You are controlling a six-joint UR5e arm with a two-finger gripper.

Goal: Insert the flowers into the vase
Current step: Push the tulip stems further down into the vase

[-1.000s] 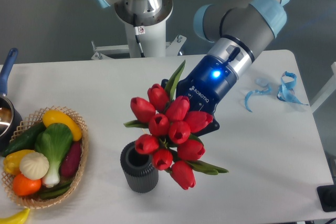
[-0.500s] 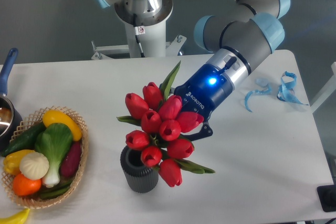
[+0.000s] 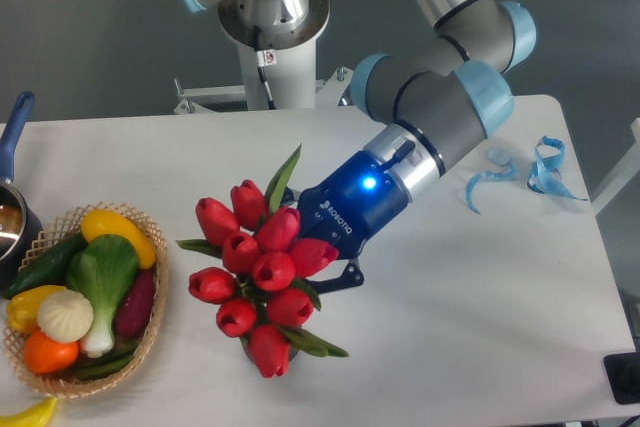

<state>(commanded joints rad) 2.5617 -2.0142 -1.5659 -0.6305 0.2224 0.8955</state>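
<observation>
The flowers point(image 3: 255, 272), a bunch of red tulips with green leaves, are held high over the front middle of the table. My gripper point(image 3: 322, 269) comes in from the upper right and is shut on the flowers' stems, its fingers mostly hidden behind the blooms. The bunch lies right over the vase, and almost all of the vase is hidden. Only a sliver of dark grey point(image 3: 291, 355) shows under the lowest tulip. Whether the stems are inside the mouth cannot be seen.
A woven basket point(image 3: 150, 322) of vegetables sits at the front left. A dark pot with a blue handle point(image 3: 12, 127) stands at the left edge. Blue ribbon scraps point(image 3: 530, 172) lie at the right. The robot base point(image 3: 270, 17) is at the back.
The gripper has carried the flowers left and slightly down. The vase, plainly visible before, is now covered by the bunch.
</observation>
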